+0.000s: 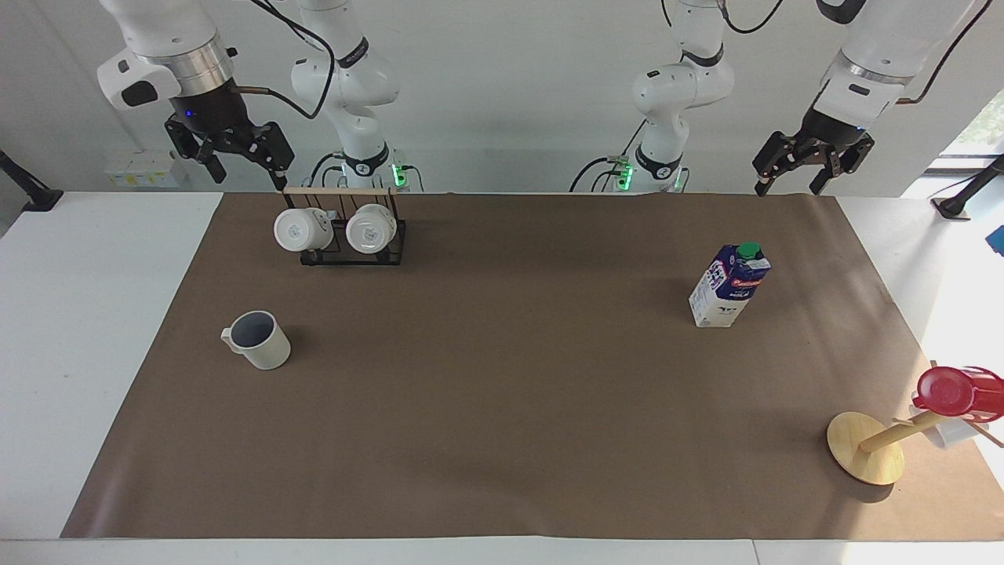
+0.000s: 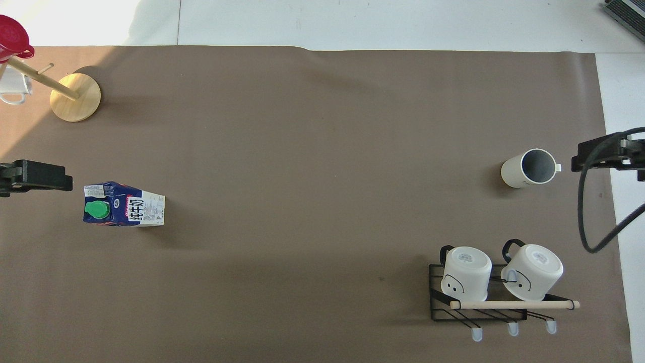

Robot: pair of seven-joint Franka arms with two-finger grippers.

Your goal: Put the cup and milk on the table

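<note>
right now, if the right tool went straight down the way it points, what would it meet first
The right tool points down at the brown sheet around the lone white cup. It would probably meet the cup or the brown sheet; depth is unclear.

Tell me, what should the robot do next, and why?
Probably nothing more than wait: the cup and the milk already stand upright on the table, and the left gripper and right gripper hang open, holding nothing.
</note>
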